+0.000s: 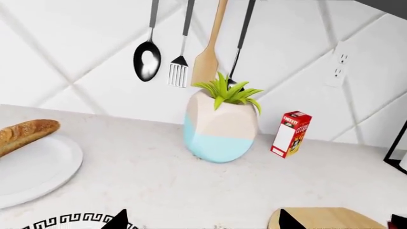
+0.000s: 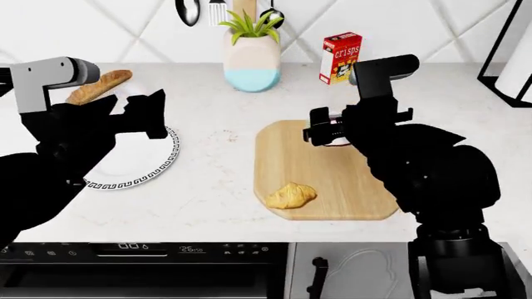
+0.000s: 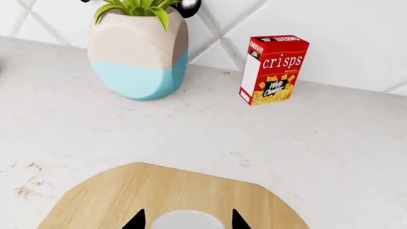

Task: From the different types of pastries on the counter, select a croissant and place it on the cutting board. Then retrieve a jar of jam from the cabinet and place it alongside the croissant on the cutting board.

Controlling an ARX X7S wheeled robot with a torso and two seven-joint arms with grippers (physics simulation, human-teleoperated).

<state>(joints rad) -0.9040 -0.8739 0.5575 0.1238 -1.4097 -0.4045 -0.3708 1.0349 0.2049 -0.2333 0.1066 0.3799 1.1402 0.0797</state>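
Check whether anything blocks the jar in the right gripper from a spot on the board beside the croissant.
Nothing visible does. The right gripper holds the jar of jam over the cutting board's far end; bare wood lies between it and the croissant.

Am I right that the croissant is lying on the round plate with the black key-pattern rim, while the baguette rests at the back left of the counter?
Not quite. The head view shows the croissant lying on the cutting board, near its front edge, not on the round plate. The rest stands: the baguette rests at the back left of the counter.
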